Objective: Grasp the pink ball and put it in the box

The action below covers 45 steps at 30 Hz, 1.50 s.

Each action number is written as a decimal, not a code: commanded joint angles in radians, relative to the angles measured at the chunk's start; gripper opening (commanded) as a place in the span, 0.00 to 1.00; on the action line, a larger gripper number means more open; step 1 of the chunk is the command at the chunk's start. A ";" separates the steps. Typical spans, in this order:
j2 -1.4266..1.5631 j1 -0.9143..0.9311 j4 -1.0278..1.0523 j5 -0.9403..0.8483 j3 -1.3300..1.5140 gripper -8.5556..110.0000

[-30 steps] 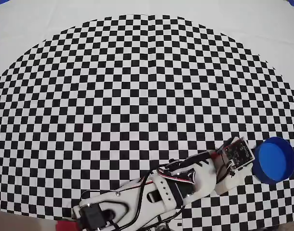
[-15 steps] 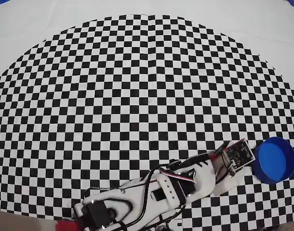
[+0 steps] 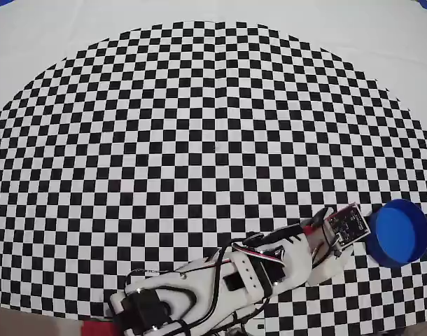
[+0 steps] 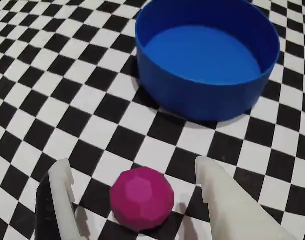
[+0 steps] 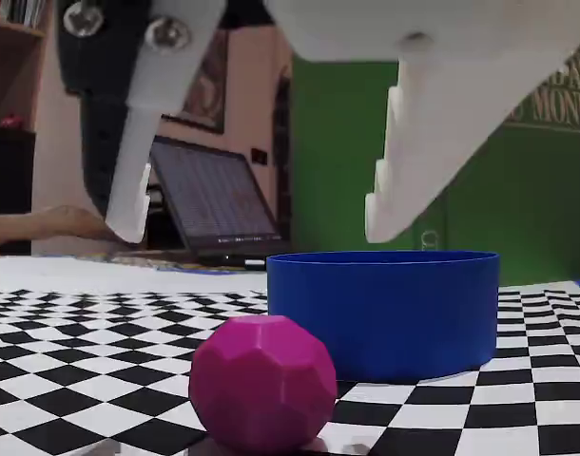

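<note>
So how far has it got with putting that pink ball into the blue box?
Early days. Done: the arm has brought its pincer over the pink ball, fingers open on either side. In hand: nothing is gripped; in the fixed view the fingertips hang above the ball, which sits on the checkered table. Left: lower, close, lift, and drop it into the empty box just beyond.

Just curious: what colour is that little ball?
Magenta-pink, matte and faceted; the pink ball shows best in the wrist view.
</note>
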 commanded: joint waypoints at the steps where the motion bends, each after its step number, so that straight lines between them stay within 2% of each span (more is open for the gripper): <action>1: -0.014 0.006 -0.002 0.012 0.009 0.31; 45: -0.219 0.014 -0.104 0.012 0.003 0.31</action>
